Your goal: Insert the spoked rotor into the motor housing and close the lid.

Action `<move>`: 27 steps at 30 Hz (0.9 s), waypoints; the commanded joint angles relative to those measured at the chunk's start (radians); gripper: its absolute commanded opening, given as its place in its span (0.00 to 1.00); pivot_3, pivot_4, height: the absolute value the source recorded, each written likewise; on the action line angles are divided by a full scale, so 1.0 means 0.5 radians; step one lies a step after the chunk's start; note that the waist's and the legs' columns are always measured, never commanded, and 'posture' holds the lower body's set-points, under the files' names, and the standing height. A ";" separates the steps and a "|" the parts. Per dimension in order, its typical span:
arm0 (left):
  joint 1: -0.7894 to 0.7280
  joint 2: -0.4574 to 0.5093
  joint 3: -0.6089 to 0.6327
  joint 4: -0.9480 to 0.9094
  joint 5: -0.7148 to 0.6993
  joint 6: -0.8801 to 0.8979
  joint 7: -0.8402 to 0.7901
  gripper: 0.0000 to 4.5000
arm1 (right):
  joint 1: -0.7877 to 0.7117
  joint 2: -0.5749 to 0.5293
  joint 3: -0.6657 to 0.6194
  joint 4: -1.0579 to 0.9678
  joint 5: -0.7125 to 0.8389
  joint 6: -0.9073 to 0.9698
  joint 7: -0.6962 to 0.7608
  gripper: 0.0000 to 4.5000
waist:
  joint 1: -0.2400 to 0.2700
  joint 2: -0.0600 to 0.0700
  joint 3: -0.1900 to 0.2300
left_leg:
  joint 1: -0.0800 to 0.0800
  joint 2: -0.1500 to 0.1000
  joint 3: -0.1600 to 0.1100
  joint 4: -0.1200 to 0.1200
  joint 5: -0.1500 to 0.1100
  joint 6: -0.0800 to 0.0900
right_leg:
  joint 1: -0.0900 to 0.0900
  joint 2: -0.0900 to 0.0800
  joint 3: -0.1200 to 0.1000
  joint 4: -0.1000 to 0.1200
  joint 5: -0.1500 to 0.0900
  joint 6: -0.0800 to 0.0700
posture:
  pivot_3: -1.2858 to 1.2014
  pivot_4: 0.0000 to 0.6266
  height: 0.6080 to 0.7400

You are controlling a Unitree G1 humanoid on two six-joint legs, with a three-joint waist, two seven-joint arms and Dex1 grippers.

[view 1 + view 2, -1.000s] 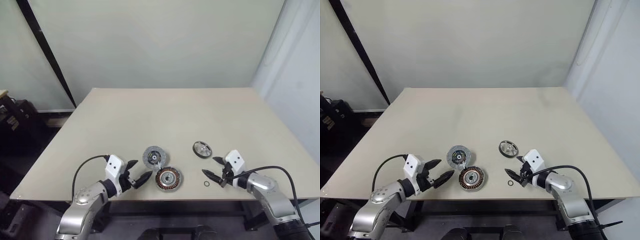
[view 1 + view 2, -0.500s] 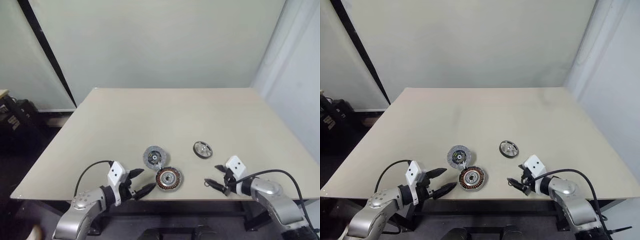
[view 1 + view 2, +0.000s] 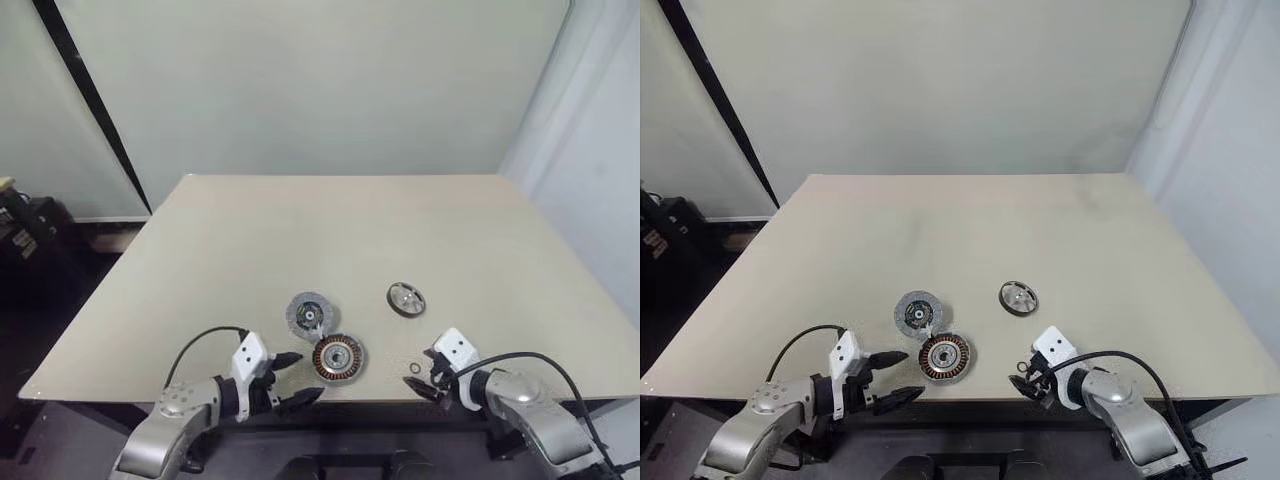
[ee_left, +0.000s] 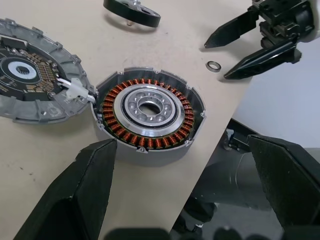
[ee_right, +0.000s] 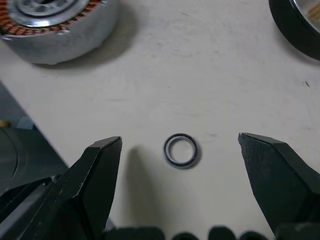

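While both arms hang low at the near edge of the tabletop (image 3: 250, 240), the left end effector (image 3: 292, 378) stands with its two black fingers spread wide and holds nothing, aimed at the motor housing (image 3: 337, 357) just ahead of it; the right end effector (image 3: 432, 374) is likewise wide apart and empty, its fingers straddling a tiny loose metal ring (image 5: 180, 150) that lies flat on the surface. Nothing of the task appears done yet, so the step in hand looks like the approach. The next move, as I judge it, calls for the right arm to close on the ring and pick it up, leaving the spoked rotor (image 3: 405, 298), which lies beyond it, well apart from the housing. The housing is a shallow silver-rimmed drum with a ring of copper-orange windings around a bright bearing centre. The lid (image 3: 310, 314) lies flat just behind it, touching or nearly so, grey with ribbed radial segments; a short white-plugged lead seems to join them. The rotor shows a dark rim and silvery spokes
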 commanded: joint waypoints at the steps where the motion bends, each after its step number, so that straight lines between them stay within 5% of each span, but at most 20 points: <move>1: -0.043 0.007 0.007 -0.015 0.007 -0.047 -0.014 0.99 | -0.036 -0.001 -0.006 0.000 -0.028 -0.014 -0.020 0.90 | 0.001 0.000 0.000 | 0.000 0.000 0.000 -0.001 0.000 0.000 | 0.000 0.000 0.000 0.000 0.000 0.000 | 0.52 0.00 1.00; 5: -0.040 0.004 0.005 -0.024 0.012 -0.046 -0.004 1.00 | -0.034 -0.001 -0.008 0.012 -0.026 0.007 -0.013 0.78 | 0.000 0.000 0.000 | 0.000 0.000 0.000 -0.002 0.000 0.000 | 0.001 0.000 0.000 0.000 0.000 0.000 | 0.52 0.00 1.00; 13: -0.023 -0.003 0.001 -0.033 0.026 -0.053 0.015 1.00 | -0.045 0.003 -0.031 0.019 -0.017 0.015 -0.009 0.18 | 0.000 0.000 0.000 | 0.003 0.000 0.000 -0.002 0.000 0.000 | 0.001 0.000 0.000 0.000 0.000 0.000 | 0.52 0.00 1.00; 27: -0.035 -0.001 0.129 0.081 0.012 -0.117 0.057 1.00 | -0.287 0.125 0.069 -0.171 0.022 0.109 0.020 0.18 | -0.001 0.000 0.000 | 0.004 0.001 0.000 -0.001 0.001 0.001 | 0.002 0.001 0.000 0.002 0.000 0.000 | 0.52 0.00 1.00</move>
